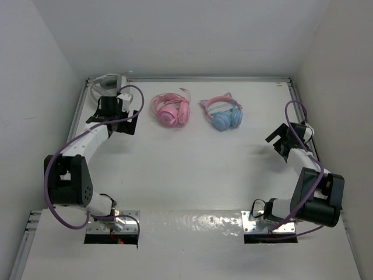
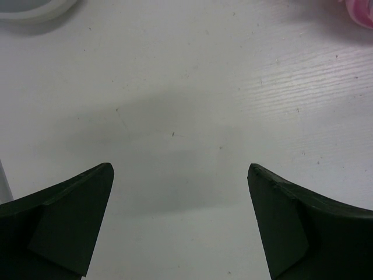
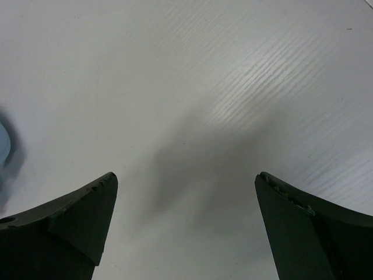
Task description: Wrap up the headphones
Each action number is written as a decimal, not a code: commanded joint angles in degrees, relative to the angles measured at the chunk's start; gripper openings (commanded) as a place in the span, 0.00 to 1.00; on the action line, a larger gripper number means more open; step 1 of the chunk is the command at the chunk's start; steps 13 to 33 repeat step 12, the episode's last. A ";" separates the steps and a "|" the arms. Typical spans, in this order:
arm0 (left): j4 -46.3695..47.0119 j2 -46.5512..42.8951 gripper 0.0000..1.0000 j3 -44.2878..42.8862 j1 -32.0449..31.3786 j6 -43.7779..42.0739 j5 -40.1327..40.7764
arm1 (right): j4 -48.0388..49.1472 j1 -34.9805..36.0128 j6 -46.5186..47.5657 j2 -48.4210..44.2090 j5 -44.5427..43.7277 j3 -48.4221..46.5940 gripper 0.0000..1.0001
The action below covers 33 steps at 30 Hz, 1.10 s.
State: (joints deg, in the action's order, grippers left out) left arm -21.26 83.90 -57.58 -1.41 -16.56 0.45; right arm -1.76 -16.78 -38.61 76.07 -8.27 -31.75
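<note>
Headphones (image 1: 224,114), blue cups, pink cat-ear band: flat at far centre of table (image 1: 192,169), band toward 12 o'clock, cups toward 6, cable too thin to trace. Found at 10 o'clock from right gripper (image 1: 284,139), near, and at 3 o'clock from left gripper (image 1: 119,111), well apart, all-pink headphones (image 1: 171,109) between; right arm judged nearer, both sets of jaws spread wide and holding nothing. Right wrist view: blue sliver at 9 o'clock edge only; left wrist view: pink corner at 1 o'clock, grey-white headphones (image 2: 29,9) at 11, nothing blue.
</note>
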 commanded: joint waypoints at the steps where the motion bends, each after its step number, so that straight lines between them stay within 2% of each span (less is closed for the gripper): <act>1: 3.41 -1.54 0.97 0.54 -0.17 -0.76 0.96 | 2.37 0.08 0.82 -0.22 0.80 -1.22 0.99; 12: 2.98 -1.28 0.97 0.37 -0.17 -0.76 0.52 | 7.38 0.08 1.08 0.22 5.45 1.15 0.99; 33: 2.98 -1.28 0.97 0.37 -0.17 -0.76 0.52 | 7.38 0.08 1.08 0.22 5.45 1.15 0.99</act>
